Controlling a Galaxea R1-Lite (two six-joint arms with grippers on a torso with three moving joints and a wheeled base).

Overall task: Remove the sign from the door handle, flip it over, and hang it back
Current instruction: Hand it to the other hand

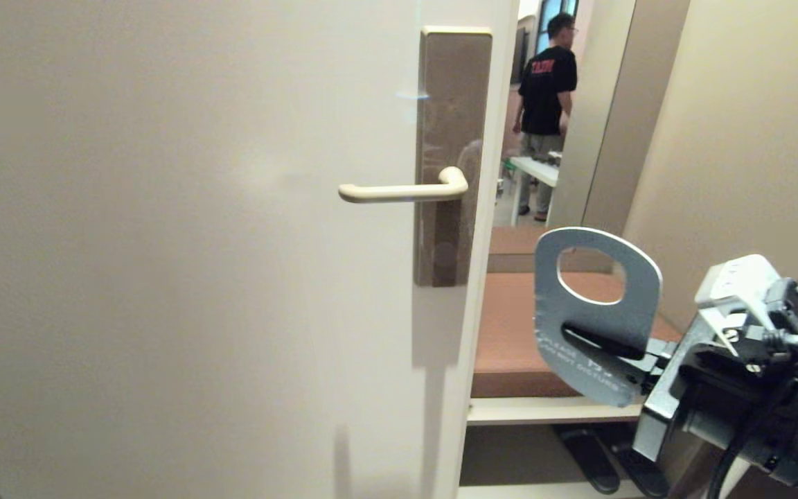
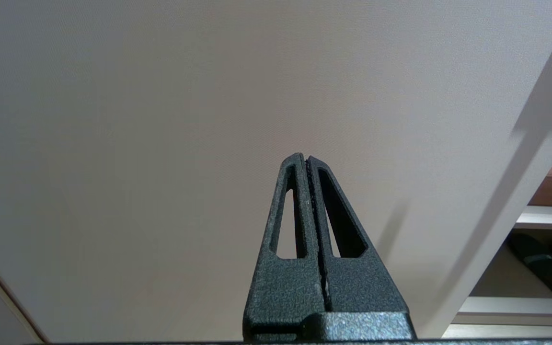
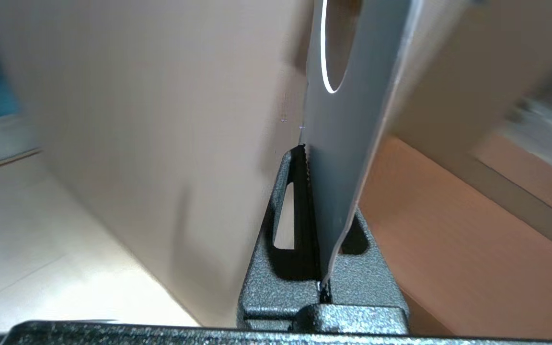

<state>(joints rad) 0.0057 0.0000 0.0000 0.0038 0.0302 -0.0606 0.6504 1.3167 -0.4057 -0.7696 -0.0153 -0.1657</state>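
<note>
1. We face a pale cream door [image 1: 184, 263] that fills most of the head view, its face plain and smooth, with soft shadows low down near its edge.
2. On the door sits a tall brown metallic plate [image 1: 454, 104], and from it the door handle [image 1: 402, 192] runs level toward our left, a slim cream lever with a curved elbow at the plate. Nothing hangs on it.
3. The sign [image 1: 596, 319] is off the handle, lower and to the right of it, well apart from the lever. We see its grey-blue face with white lettering near the lower end and the round hole at the top; it stands roughly upright, tilted a little.
4. Our right tool [image 1: 638, 364] is clenched on the lower part of the sign. In the right wrist view the sign [image 3: 348, 143] stands edge-on between the two black fingers [image 3: 283, 211], pinched flat, with its hole toward the far end.
5. Our left tool [image 2: 306, 160] is out of the head view; its own wrist view shows the fingers pressed together on nothing, pointing at the bare door face.
6. Past the door's edge the room opens: a brown-topped shelf [image 1: 510, 333] with a pale front edge, and dark slippers [image 1: 589, 457] in the space beneath it.
7. A beige wall [image 1: 745, 138] rises on the right.
8. Farther back, through the gap, a person in a black shirt [image 1: 544, 90] stands with their back to us beside a white counter [image 1: 534, 170].
</note>
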